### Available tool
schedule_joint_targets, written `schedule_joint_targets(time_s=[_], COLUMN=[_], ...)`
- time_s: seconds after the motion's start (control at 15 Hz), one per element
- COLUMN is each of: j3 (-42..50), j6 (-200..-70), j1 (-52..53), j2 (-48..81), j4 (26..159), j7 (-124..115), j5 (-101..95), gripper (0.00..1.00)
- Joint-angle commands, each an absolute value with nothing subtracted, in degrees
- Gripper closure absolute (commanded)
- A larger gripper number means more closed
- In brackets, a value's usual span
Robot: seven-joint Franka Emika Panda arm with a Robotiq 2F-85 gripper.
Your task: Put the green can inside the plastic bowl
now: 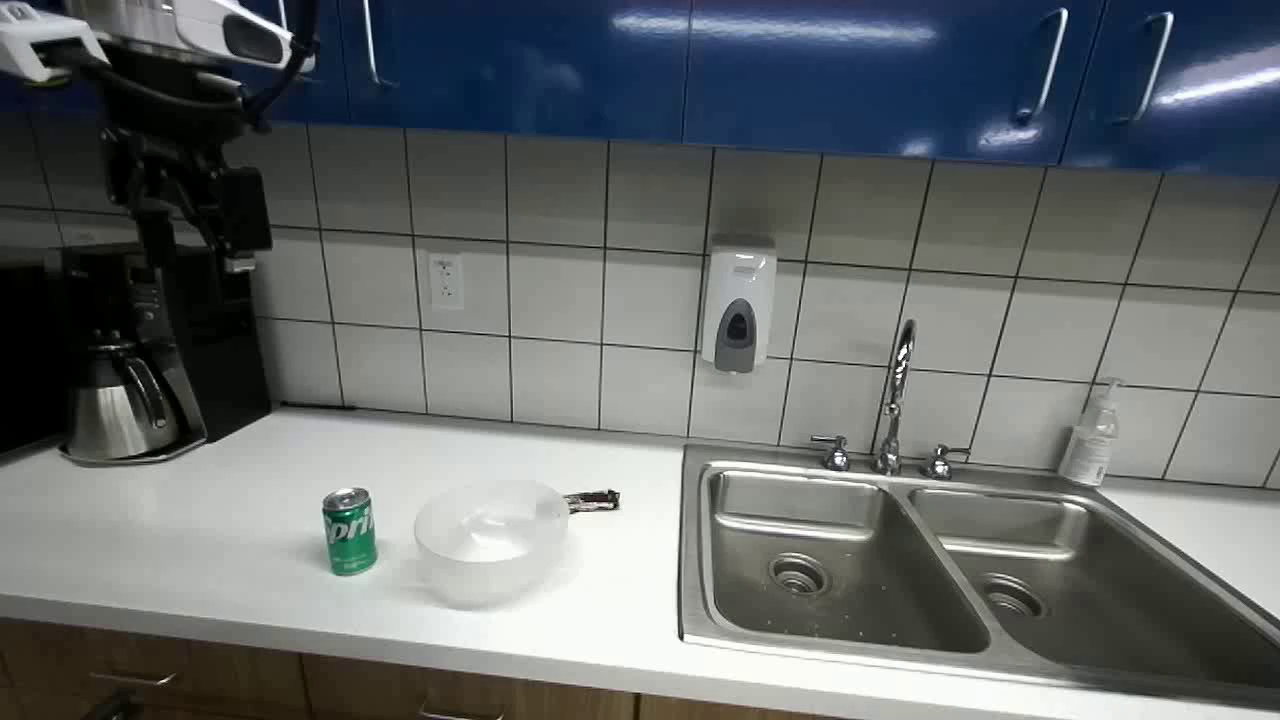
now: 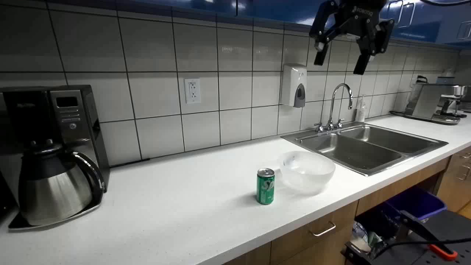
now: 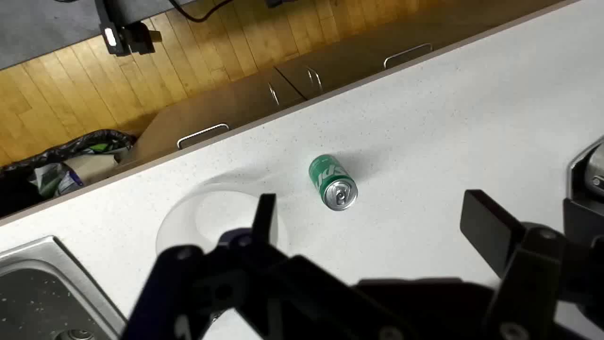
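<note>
2 black fingers [image 3: 487, 227] wide apart; beyond, the upright green can [image 3: 332, 181], silver-topped, white-lettered, near the plastic bowl [image 3: 214, 215]

The green can [image 1: 350, 534] over there stands upright on the white worktop [image 1: 250, 500], near the plastic bowl [image 1: 490, 560] but apart. Past the bowl sits the steel sink [image 1: 696, 545]; the gripper [image 1: 195, 262] hangs high, the coffee maker [image 1: 215, 345] behind it.

A green can [image 1: 350, 540] with white lettering and a silver top contrasts with a finely speckled white surface [image 3: 424, 151], a translucent white plastic bowl [image 2: 309, 178], a black hand [image 2: 340, 63], deep blue cabinets [image 1: 520, 75] and pale wall tiles [image 1: 556, 290] crossed by a grid of dark lines.
</note>
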State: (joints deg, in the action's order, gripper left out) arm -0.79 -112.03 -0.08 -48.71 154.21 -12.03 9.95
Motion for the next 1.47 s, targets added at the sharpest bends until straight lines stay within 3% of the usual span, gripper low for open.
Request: schedule_joint_targets(time_s=[0.0,0.87,1.4], j3=[-1.31,-4.89,-10.27], j6=[-111.79,-114.81,-129.34], j1=[-0.75,-0.07,1.03], j2=[-48.63,-47.88,-38.47], j4=[154.05,155.66,158.31], j7=[-11.61,-13.47,-14.02], j5=[10.39,9.83,8.8], gripper=[0.0,0.0,0.0])
